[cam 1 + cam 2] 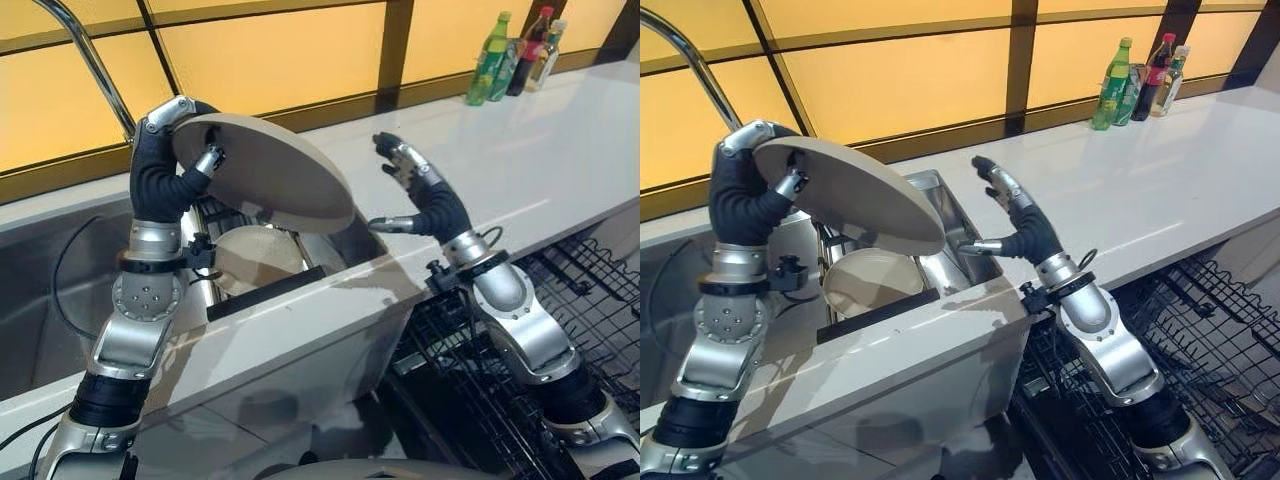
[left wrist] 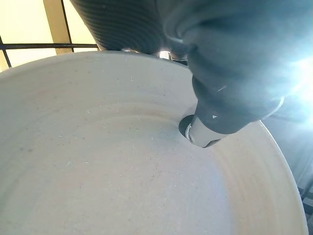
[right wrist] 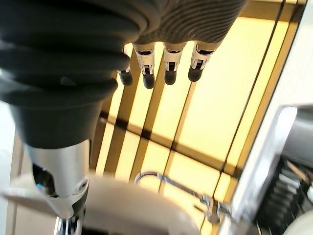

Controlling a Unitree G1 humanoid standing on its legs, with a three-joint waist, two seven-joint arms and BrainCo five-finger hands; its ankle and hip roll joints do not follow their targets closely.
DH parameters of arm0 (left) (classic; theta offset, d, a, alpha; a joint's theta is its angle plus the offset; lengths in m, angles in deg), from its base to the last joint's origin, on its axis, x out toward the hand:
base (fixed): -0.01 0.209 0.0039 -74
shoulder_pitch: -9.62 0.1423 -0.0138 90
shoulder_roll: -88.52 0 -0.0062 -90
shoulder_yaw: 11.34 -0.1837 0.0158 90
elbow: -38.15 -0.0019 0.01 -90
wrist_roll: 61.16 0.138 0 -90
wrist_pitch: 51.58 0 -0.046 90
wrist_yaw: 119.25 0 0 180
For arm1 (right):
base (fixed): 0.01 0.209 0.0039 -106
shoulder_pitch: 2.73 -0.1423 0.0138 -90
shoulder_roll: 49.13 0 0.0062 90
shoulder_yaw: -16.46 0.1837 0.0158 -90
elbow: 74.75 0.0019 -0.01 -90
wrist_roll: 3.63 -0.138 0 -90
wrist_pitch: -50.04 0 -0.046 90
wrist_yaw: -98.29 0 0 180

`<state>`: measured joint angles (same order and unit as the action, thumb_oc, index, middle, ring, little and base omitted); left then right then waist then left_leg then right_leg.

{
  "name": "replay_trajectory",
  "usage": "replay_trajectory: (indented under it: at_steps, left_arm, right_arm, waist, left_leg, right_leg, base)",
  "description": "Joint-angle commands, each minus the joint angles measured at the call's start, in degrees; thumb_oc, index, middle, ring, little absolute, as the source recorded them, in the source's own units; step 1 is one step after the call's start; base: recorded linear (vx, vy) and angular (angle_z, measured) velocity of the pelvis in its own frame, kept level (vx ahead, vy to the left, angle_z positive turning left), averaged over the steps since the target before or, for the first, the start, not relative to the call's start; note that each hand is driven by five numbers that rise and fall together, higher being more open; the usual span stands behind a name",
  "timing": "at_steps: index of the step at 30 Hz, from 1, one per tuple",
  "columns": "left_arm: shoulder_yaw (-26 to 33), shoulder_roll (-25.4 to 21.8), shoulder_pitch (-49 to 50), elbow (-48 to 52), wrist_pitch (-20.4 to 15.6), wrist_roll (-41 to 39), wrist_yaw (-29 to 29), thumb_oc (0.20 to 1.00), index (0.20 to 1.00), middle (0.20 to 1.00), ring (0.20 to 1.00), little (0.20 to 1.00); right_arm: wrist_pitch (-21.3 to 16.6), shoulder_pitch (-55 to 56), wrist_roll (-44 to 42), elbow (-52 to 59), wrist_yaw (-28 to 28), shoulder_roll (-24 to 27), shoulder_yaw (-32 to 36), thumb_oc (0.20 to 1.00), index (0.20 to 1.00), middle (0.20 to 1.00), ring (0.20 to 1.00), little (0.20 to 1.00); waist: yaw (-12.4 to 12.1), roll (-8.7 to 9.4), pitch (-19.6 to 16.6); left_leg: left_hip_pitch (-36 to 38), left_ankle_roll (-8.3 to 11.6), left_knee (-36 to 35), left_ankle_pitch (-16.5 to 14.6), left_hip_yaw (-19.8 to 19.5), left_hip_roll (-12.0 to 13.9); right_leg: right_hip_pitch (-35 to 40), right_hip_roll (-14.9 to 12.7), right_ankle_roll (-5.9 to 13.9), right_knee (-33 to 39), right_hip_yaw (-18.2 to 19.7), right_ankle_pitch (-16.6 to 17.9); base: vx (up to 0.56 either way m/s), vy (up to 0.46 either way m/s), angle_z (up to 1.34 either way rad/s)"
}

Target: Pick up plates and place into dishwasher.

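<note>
My left hand is raised over the sink with a large beige plate pinched at its rim, thumb on the underside. The plate tilts down toward the right. In the left wrist view the thumb presses on the plate's face. Just right of the plate's lower edge, my right hand hovers open with fingers spread and touches nothing; the straight fingers appear in the right wrist view. A second beige dish lies in the steel sink below.
An open dishwasher's black wire rack sits low at the right, under the white counter. Several bottles stand at the counter's far back. A curved faucet rises behind my left hand.
</note>
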<state>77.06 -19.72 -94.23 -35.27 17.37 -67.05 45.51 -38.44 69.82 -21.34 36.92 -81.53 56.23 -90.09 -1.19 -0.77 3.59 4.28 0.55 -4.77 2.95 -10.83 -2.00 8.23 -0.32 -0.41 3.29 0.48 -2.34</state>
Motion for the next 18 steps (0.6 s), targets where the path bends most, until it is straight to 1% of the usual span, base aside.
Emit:
replay_trajectory:
  at_steps: [1, 4, 9, 16, 18]
  left_arm:
    - [-0.8, -0.7, -4.5, 0.0, -0.2, -2.5, -0.8, 0.200, 0.200, 0.200, 0.200, 0.200]
    - [-1.5, -0.3, -4.7, -0.2, 0.0, -3.5, -0.9, 0.200, 0.200, 0.200, 0.200, 0.200]
    - [-3.0, 1.1, -5.2, -0.2, -0.2, -2.3, -1.0, 0.200, 0.200, 0.200, 0.200, 0.200]
    - [-5.5, 2.7, -6.9, -0.3, 1.1, -3.0, -1.6, 0.200, 0.200, 0.200, 0.200, 0.200]
    - [-6.3, 3.1, -7.5, -0.5, 1.3, -3.1, -2.0, 0.200, 0.200, 0.200, 0.200, 0.200]
  right_arm:
    - [-0.6, -2.3, -2.6, 4.8, -0.9, -0.6, 0.2, 1.000, 1.000, 1.000, 1.000, 1.000]
    - [-0.4, -3.6, -3.5, 4.6, -1.0, -1.6, -1.6, 1.000, 1.000, 1.000, 1.000, 1.000]
    - [3.4, -5.3, -4.6, 3.5, -0.8, -3.5, -5.2, 1.000, 1.000, 1.000, 1.000, 1.000]
    - [7.5, -8.0, -6.6, 1.6, -0.6, -5.4, -9.3, 1.000, 1.000, 1.000, 1.000, 1.000]
    - [7.1, -9.7, -7.0, 0.9, 0.0, -6.2, -10.5, 1.000, 1.000, 1.000, 1.000, 1.000]
  waist:
    - [-1.6, 1.43, -3.5]
    - [-1.9, 1.43, -3.4]
    - [-2.3, 1.53, -3.4]
    - [-2.8, 1.79, -3.3]
    - [-3.2, 1.85, -3.0]
  left_leg:
    - [-2.5, 0.88, 0.1, 2.0, -2.0, 1.1]
    - [-2.5, 0.95, 0.1, 2.1, -2.2, 1.1]
    - [-2.6, 1.15, 0.3, 2.3, -2.4, 1.2]
    - [-2.7, 1.49, 0.4, 2.7, -2.7, 1.6]
    - [-2.7, 1.55, 0.5, 2.7, -3.0, 1.6]
  right_leg:
    - [-4.6, -2.1, 3.51, -6.6, -0.7, 0.7]
    - [-4.6, -2.1, 3.45, -6.5, -0.8, 0.7]
    - [-4.3, -2.1, 3.31, -6.0, -0.9, 0.9]
    - [-3.9, -1.9, 3.01, -5.6, -1.4, 1.0]
    - [-3.7, -2.0, 2.93, -5.5, -1.7, 1.0]
  base:
    - [0.01, -0.027, 0.06]
    - [0.00, -0.021, 0.02]
    - [0.00, -0.006, 0.00]
    - [0.01, -0.028, 0.02]
    - [0.01, -0.035, 0.04]
